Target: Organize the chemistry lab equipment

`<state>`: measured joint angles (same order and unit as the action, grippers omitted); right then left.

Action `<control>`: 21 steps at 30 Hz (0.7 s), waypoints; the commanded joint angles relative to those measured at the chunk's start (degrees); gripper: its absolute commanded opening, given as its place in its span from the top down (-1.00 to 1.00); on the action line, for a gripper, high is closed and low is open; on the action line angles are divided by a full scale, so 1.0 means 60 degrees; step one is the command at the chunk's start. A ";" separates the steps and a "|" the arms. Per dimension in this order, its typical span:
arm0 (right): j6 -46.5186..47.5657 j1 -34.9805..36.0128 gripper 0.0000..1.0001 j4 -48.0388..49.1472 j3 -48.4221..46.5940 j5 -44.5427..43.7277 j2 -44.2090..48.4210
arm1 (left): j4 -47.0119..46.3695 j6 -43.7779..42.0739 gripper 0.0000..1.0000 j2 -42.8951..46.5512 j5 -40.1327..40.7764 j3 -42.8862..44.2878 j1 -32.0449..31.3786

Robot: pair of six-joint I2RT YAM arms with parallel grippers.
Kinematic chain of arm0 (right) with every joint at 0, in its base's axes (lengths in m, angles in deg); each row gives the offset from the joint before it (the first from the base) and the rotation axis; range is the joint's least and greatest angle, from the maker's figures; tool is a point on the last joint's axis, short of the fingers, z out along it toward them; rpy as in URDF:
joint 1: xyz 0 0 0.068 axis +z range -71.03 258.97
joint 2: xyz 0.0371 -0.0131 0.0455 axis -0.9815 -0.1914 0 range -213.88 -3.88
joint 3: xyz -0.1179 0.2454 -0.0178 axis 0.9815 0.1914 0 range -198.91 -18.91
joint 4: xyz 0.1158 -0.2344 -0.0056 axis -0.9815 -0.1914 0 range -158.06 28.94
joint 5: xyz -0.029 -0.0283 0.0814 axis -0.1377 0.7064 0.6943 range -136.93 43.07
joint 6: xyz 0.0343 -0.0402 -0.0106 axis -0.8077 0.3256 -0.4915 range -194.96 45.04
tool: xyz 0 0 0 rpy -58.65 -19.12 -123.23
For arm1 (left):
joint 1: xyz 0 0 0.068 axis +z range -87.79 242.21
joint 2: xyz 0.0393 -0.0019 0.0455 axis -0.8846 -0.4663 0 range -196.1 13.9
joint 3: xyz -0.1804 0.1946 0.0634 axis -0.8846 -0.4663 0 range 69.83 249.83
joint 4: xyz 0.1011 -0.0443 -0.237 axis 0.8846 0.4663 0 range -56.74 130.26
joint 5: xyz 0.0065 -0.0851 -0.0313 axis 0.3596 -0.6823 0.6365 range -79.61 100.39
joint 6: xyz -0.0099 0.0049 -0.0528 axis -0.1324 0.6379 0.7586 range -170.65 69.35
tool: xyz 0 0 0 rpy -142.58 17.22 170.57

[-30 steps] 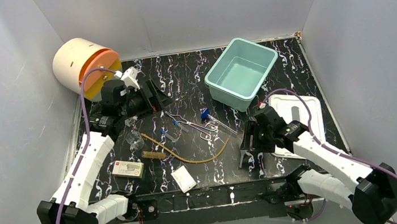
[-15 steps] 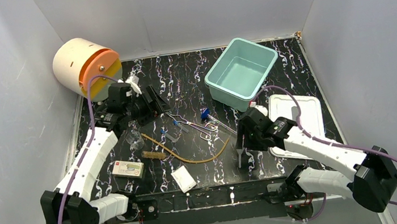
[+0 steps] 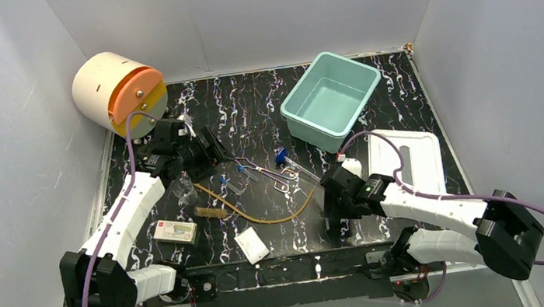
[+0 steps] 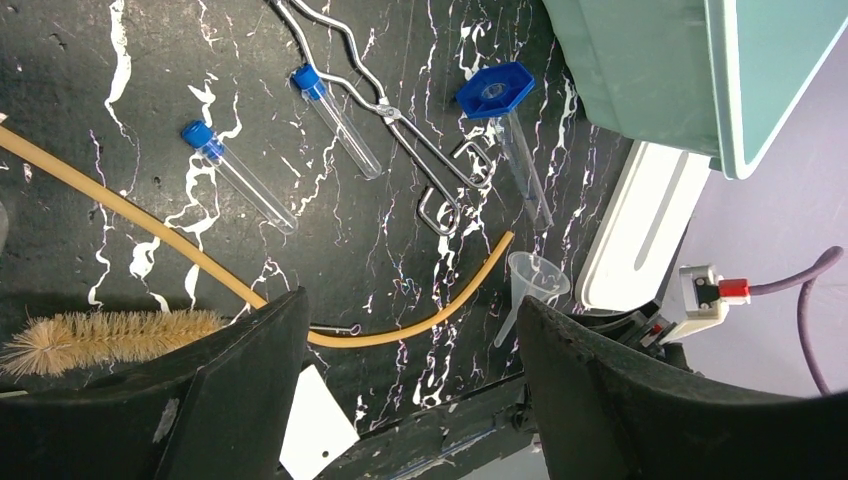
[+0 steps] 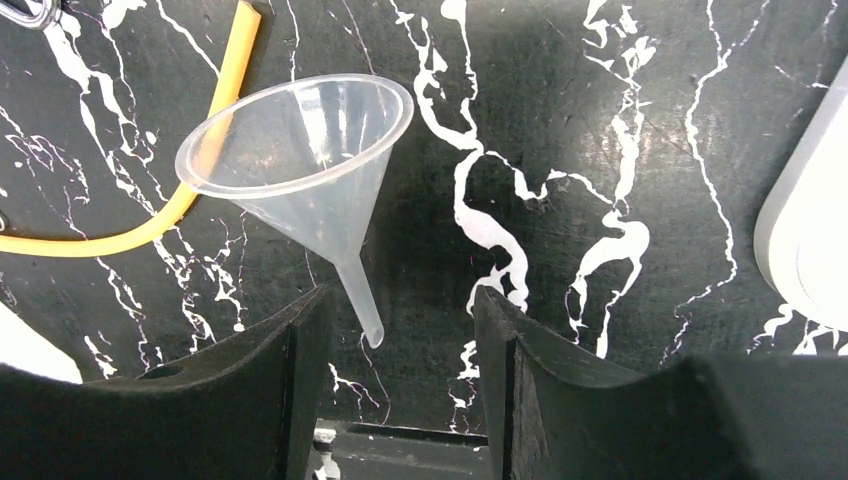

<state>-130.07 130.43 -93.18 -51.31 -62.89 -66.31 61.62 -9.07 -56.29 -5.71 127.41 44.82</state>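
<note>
- Since a second ago, your right gripper [image 5: 398, 310] has moved left along the bench [image 3: 247, 102], away from the white slotted lid [image 3: 418, 159]. Its jaws stand apart over the clear funnel [image 5: 300, 150]. The tip of the stem is between them and seems to touch neither.
- Your left gripper [image 4: 410, 310] has come a little away from the orange-fronted cylinder [image 3: 120, 90], toward the middle. Its jaws are wide and hold nothing.
- The equipment has not moved. The funnel lies on its side, just beside the end of the tan rubber tube [image 5: 238, 50]. The metal tongs [image 4: 390, 110], two blue-capped test tubes [image 4: 240, 185] and the brush [image 4: 110, 335] lie mid-bench.
- From the top camera you can hardly make out the funnel.
- In the left wrist view the teal tub [image 4: 650, 70] is cut off. A jaw hides the middle of the brush, and only a corner of the white packet [image 4: 315, 430] shows.
</note>
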 commanded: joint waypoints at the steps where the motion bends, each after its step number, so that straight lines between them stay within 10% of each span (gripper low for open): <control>1: 0.0126 0.0239 -0.22 0.0691 -0.0114 -0.0204 -0.0443 | 0.0152 0.0144 -0.49 0.0258 -0.0170 -0.0083 -0.0035; 21: 0.1325 0.0659 1.00 0.0113 -0.1659 -0.0638 -0.1547 | 0.0367 0.0244 -0.54 0.0825 -0.0208 -0.0184 -0.0043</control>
<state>-126.09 134.01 -91.41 -56.23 -65.45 -77.83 62.10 -7.97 -53.58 -5.80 126.56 44.82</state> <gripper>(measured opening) 0.052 0.767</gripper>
